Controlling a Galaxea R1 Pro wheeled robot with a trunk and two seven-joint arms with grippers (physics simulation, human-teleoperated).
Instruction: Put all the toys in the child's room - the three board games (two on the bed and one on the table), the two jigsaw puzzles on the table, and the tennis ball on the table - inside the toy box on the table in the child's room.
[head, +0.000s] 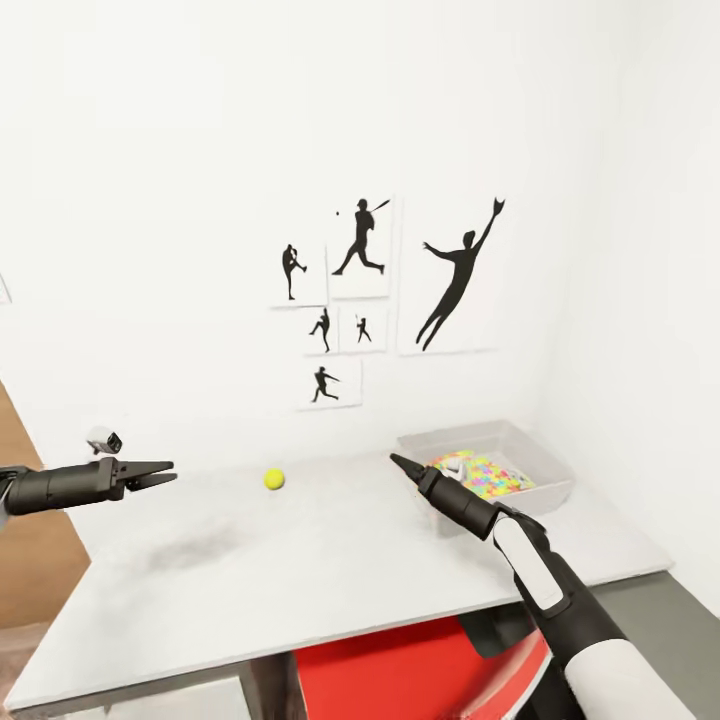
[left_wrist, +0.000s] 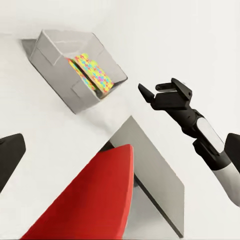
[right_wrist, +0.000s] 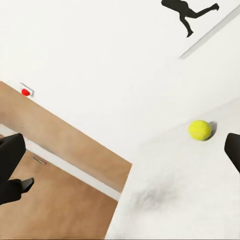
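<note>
A long white table (head: 330, 570) fills the corner of the child's room, under a cluster of 6 black baseball-player silhouettes (head: 385, 290) on the wall. At its far right end, against the wall, sits the grey toy box (head: 555, 478), already holding a jigsaw puzzle (head: 485, 475) in yellow, pink, blue and green. The right gripper (head: 405, 466) hovers over the tabletop just beside the box's near-left corner, its dark fingers drawn to a narrow point in the head view, though the left wrist view shows them somewhat parted; nothing is held. The left gripper (head: 160, 473) hangs above the table's left end, its 2 fingers a little apart and empty. Between the 2 arms, well clear of both, the tennis ball (head: 274, 479) rests near the wall. Judged from this, the ball is the next pickup: the fingers should spread wider than the ball, come down over it from above, and close gently so it does not roll toward the wall.
</note>
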